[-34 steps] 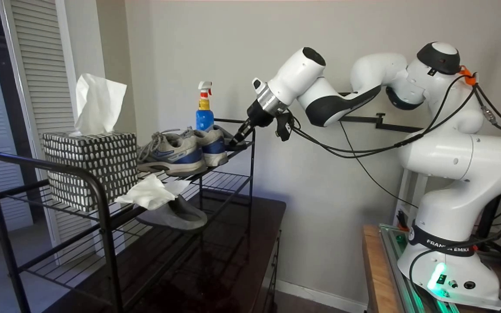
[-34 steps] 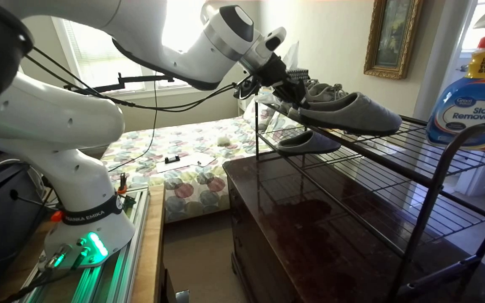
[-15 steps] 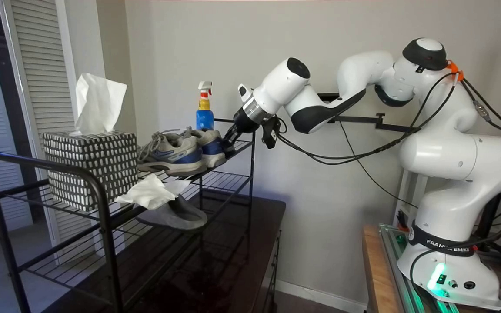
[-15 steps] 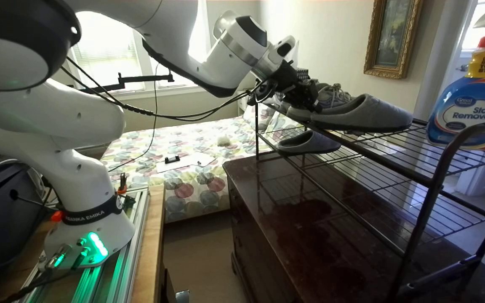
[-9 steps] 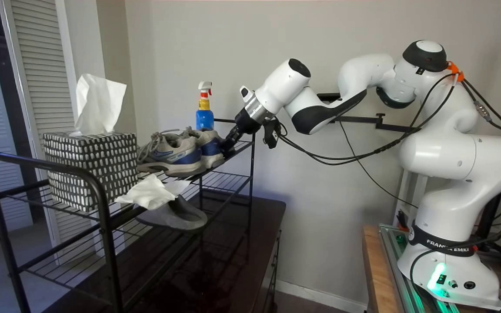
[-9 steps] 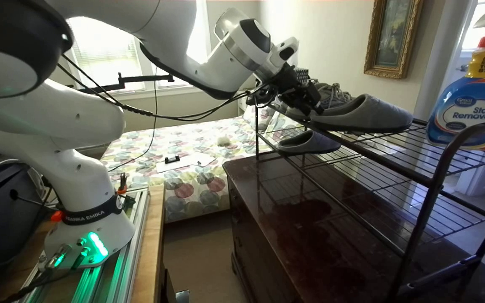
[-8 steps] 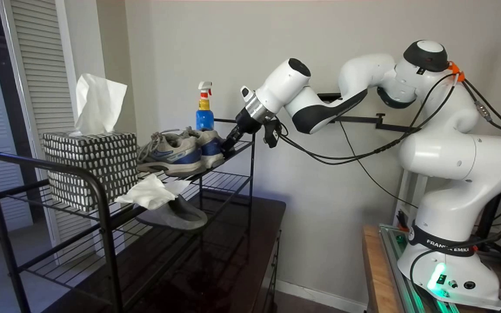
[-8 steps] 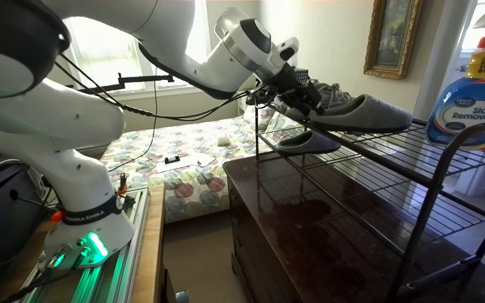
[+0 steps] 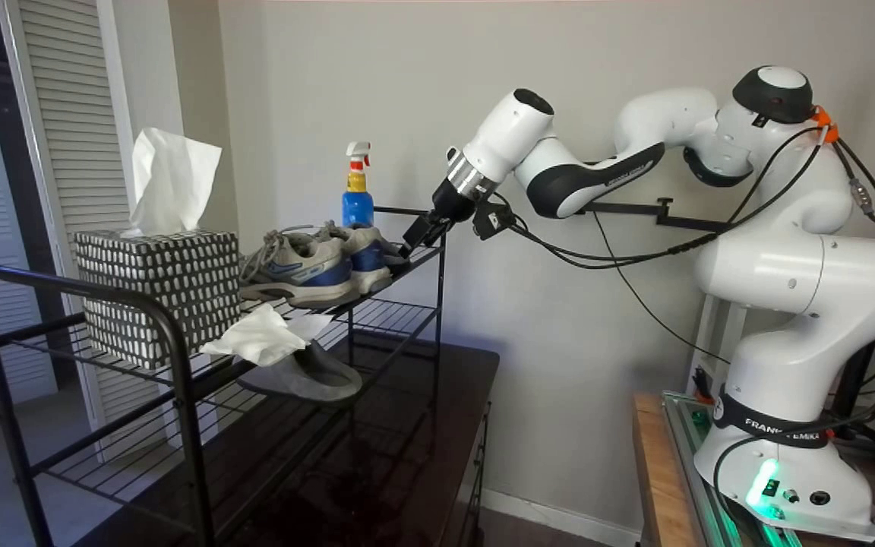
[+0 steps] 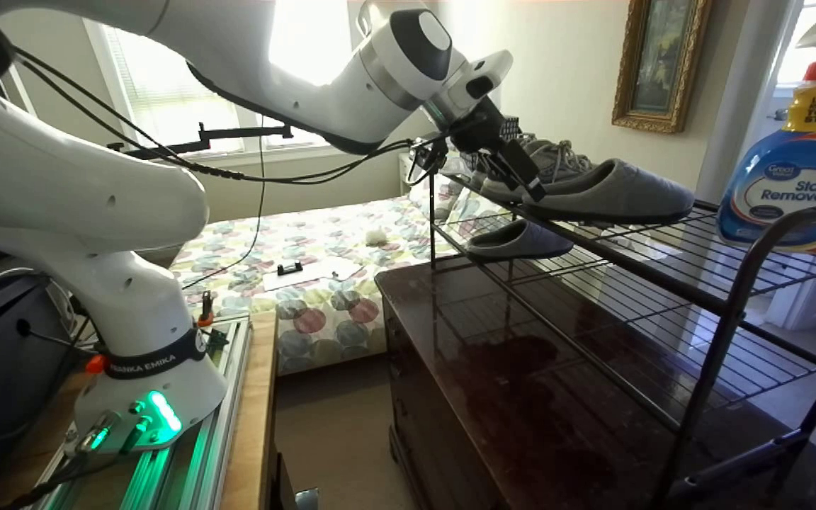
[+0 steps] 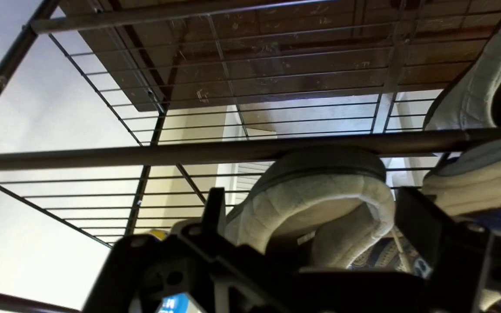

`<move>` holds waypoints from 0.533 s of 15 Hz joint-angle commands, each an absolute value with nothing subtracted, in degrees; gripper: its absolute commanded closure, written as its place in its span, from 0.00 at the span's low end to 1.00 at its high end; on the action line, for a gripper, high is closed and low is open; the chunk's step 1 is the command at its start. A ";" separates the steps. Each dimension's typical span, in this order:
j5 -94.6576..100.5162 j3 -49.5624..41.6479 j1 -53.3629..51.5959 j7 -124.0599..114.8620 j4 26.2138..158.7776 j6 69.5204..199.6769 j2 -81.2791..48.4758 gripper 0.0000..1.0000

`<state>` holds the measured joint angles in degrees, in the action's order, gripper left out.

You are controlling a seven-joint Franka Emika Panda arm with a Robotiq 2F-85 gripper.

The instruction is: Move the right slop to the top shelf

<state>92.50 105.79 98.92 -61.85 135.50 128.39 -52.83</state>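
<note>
Right slop (image 10: 613,195) on top shelf (image 10: 656,275), right of centre in exterior view; jaws apart, heel (image 11: 315,189) between them in wrist view.

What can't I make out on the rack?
Wrist view: front of the upper slipper, mostly behind the hand.
Wrist view: lower slipper, cut by the right edge.
In an exterior view: base of the spray bottle, behind a sneaker.
In an exterior view: part of the lower slipper, behind loose tissue.

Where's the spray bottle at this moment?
In an exterior view, the spray bottle stands at the far right, on the top shelf, right of the upper slipper.
</note>
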 commanded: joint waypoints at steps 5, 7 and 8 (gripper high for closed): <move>77.66 105.16 100.01 -54.24 135.62 127.95 -51.76 0.00; 77.66 104.12 101.35 -56.40 136.99 129.91 -50.90 0.00; 77.35 103.94 101.48 -57.10 137.33 130.39 -50.69 0.00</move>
